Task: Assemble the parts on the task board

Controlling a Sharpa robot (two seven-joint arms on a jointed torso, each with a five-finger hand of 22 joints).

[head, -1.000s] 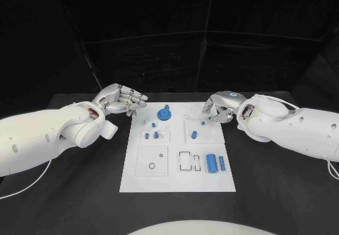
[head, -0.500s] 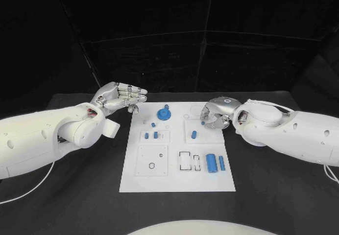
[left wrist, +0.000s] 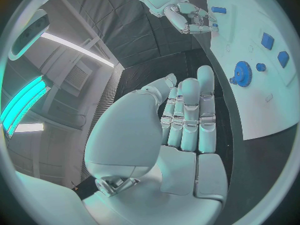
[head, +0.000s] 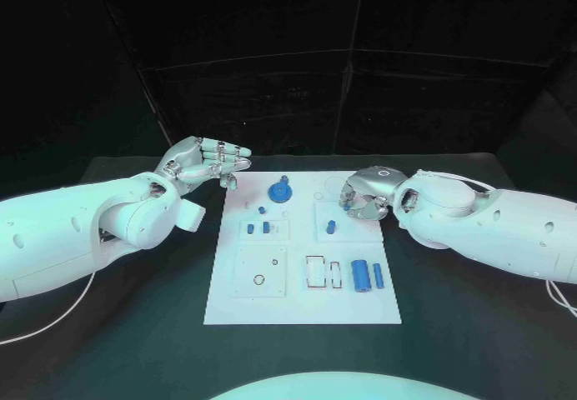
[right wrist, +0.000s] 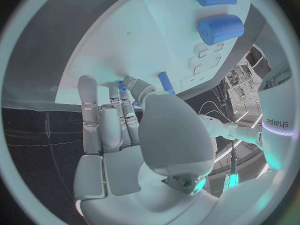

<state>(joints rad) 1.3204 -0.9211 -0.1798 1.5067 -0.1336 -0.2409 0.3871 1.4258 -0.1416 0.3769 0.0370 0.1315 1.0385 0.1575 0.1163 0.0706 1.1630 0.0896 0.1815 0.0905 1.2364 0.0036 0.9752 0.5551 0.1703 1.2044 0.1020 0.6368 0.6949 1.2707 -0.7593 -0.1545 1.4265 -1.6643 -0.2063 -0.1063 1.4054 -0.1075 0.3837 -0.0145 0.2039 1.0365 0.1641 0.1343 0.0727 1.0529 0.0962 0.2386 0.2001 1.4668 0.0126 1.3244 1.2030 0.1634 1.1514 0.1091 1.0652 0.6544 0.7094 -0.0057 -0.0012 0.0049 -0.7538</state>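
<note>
Task board (head: 301, 287) between both; left robot hand (head: 207, 162) empty, fingers loosely curled; right robot hand (head: 364, 194) over its far edge, grip unclear

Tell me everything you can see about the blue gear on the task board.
The blue gear is a round, toothed disc that looks like matte plastic, with a small blue piece beside its far rim; the left wrist view shows the teeth round its rim. It lies flat at the far end of the white task board, left of the board's middle. Smaller blue pieces sit just nearer the robot. Nothing touches it: the left hand is held up beyond the board's left edge, and the right hand is over the board's far right part.
</note>
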